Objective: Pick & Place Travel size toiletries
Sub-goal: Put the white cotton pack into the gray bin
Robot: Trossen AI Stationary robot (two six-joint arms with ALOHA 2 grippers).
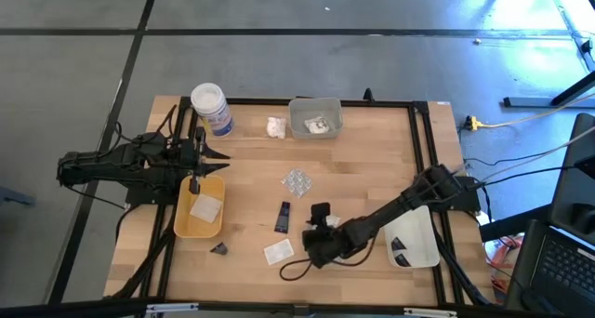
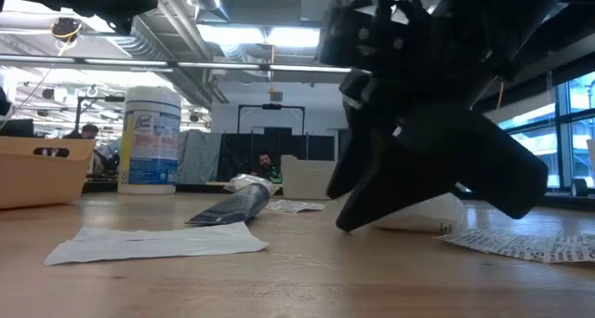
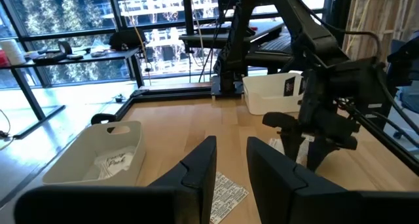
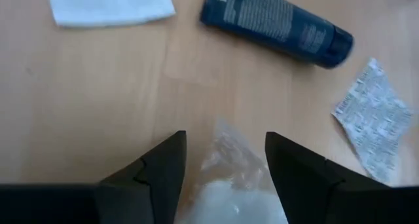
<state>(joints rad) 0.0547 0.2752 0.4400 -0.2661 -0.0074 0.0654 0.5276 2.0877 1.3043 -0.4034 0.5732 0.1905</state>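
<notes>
- Pick step in hand, by judgement: right gripper (image 4: pixel 222 160) down at about 5 o'clock on the bench (image 1: pixel 372 160), jaws released and straddling a clear crinkly packet (image 4: pixel 230 178), not yet clamped.
- Next: lower a touch, clench on the packet, lift, carry to a tray; which tray, impossible to tell.
- Nearby: dark tube (image 4: pixel 275 24) at 11 o'clock of the packet, flat white sachet (image 4: pixel 110 4) and printed blister pack (image 4: pixel 374 119) close by.
- Left gripper (image 1: pixel 197 157) waiting at 9 o'clock over the yellow tray (image 1: pixel 182 223), jaws released and empty.
- Packet's lower end cut off in the wrist view; in the low view, hidden behind the gripper.
</notes>
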